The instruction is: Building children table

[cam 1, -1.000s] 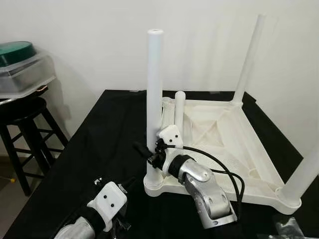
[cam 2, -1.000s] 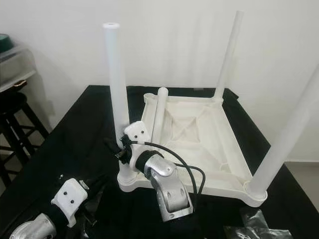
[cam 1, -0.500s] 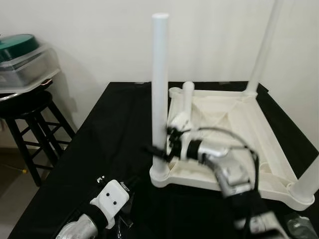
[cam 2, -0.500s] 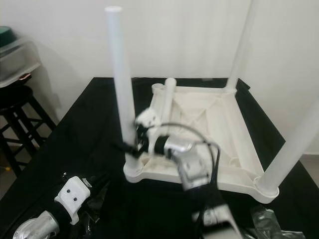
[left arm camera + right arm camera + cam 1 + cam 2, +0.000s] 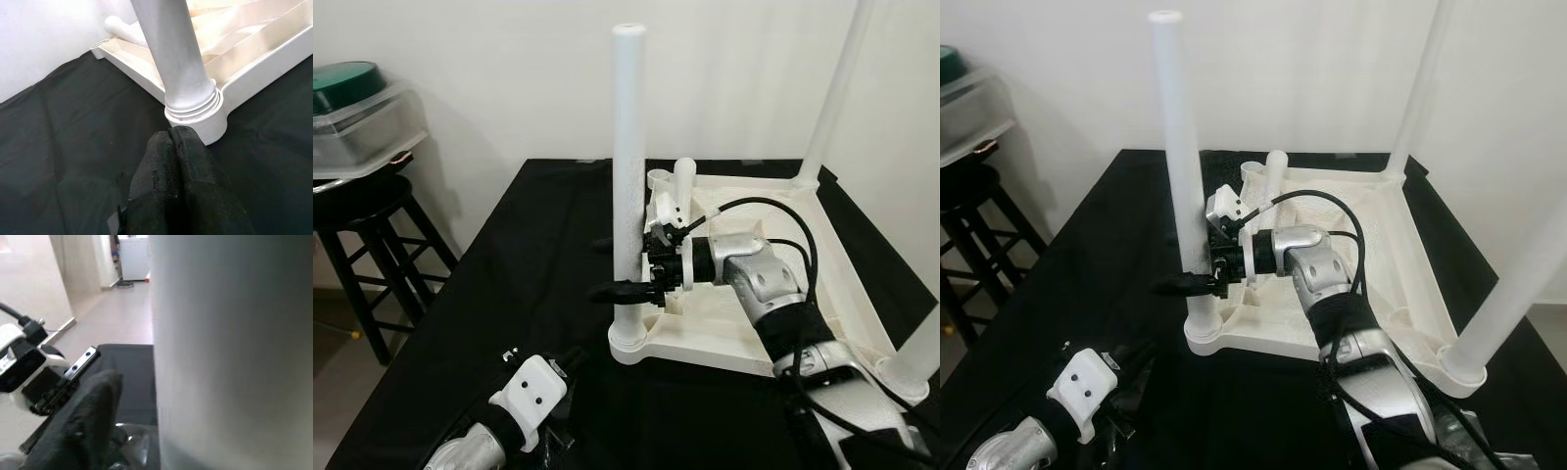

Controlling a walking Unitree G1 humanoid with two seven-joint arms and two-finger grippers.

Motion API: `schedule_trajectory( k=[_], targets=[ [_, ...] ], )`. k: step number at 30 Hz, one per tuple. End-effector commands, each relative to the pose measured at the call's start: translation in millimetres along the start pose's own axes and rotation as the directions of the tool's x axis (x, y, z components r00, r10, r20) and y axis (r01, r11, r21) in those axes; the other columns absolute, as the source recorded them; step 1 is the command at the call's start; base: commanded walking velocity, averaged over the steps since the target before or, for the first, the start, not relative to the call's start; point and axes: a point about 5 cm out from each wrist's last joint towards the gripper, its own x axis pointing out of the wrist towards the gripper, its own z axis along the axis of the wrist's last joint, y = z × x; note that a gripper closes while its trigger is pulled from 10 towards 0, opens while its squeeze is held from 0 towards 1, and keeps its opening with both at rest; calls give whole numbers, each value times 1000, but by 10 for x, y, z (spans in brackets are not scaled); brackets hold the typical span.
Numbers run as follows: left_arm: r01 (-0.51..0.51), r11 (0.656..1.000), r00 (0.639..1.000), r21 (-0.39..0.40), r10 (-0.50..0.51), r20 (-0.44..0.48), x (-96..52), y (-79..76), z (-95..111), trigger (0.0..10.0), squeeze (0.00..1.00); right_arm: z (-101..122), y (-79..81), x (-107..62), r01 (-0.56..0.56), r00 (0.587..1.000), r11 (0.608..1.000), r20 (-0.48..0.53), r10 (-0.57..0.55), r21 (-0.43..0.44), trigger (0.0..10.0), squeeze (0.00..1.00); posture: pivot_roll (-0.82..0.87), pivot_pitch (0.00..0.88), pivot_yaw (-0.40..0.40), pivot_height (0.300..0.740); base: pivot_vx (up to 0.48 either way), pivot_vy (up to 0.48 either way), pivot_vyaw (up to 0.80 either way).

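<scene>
A white plastic children's table point(image 5: 744, 323) lies upside down on a black cloth. Three legs stand in its corners: the near-left leg point(image 5: 628, 147), the far-right leg point(image 5: 832, 88) and the near-right leg point(image 5: 1513, 294). A loose fourth leg point(image 5: 683, 181) leans at the far-left corner. My right gripper point(image 5: 610, 266) reaches in from the right and is open around the near-left leg low down, a black finger point(image 5: 612, 291) on each side. In the right wrist view that leg point(image 5: 230, 352) looms close. My left gripper point(image 5: 173, 134) is shut on nothing, low at the front left, pointing at the leg's threaded base point(image 5: 195, 110).
A black stool point(image 5: 372, 225) at the left carries a clear plastic box with a green lid point(image 5: 357, 117). A white wall stands close behind the table. Bare black cloth point(image 5: 509, 274) stretches left of the white table.
The head camera has shifted a little. My right arm has swung from the near side round to the right of the near-left leg, its gripper staying at that leg. The left gripper has barely moved.
</scene>
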Motion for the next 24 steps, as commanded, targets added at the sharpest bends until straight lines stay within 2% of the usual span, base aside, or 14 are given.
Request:
schedule_trajectory(
  k=[1,8,12,14,15,16,17,18,19,20,21,22,23,24],
  targets=[
    [-1,1000,1000,8,1,-3,-11,-9,-4,10000,0,32,3,47,-26,1000,1000,9,26,-14,0,0,10,0,-8,740,0,0,0],
    [0,1000,1000,5,0,-1,-15,-13,8,10000,0,-26,-15,-54,71,996,997,51,-70,-12,0,0,5,0,-5,740,0,0,0],
    [-1,1000,1000,2,1,0,-16,-14,14,10000,0,-173,-38,-170,227,972,974,59,-227,8,0,0,2,0,-5,740,0,0,0],
    [-2,1000,1000,0,2,1,-22,-11,18,10000,0,-362,-3,-187,367,930,930,15,-368,32,0,0,-6,4,-10,740,0,0,0],
    [-2,1000,1000,0,2,1,-24,-10,19,10000,0,-459,17,-168,448,894,893,-14,-448,49,0,0,-6,4,-10,740,0,0,0],
    [-1,1000,1000,0,1,1,-28,-11,19,10000,0,-543,16,-136,572,820,818,-35,-571,69,0,0,-7,8,-17,740,0,0,0],
    [-1,1000,1000,0,1,1,-28,-11,19,10000,0,-543,16,-136,572,820,818,-35,-571,69,0,0,-7,8,-17,740,0,0,0],
    [-1,1000,1000,0,1,0,-33,-7,19,10000,0,-640,22,-109,794,597,583,-42,-801,169,0,0,-7,11,-16,740,0,0,0],
    [-1,1000,1000,0,1,0,-33,-7,19,10000,0,-640,22,-109,794,597,583,-42,-801,169,0,0,-7,11,-16,740,0,0,0],
    [-1,1000,1000,0,1,0,-38,0,21,10000,0,-827,211,-34,880,444,406,-128,-887,245,0,0,-12,22,-9,740,0,0,0],
    [-1,1000,1000,0,1,0,-38,0,21,10000,0,-827,211,-34,880,444,406,-128,-887,245,0,0,-12,22,-9,740,0,0,0],
    [0,1000,1000,-1,0,-1,-39,11,21,10000,0,-876,446,195,865,493,464,-149,-857,192,0,0,-18,31,-2,740,0,0,0],
    [-1,1000,1000,-3,1,-3,-41,21,13,10000,0,-788,524,292,842,537,523,-104,-837,131,0,0,-45,18,17,740,0,0,0],
    [-1,1000,1000,-3,1,-3,-41,21,13,10000,0,-788,524,292,842,537,523,-104,-837,131,0,0,-45,18,17,740,0,0,0]
  ],
)
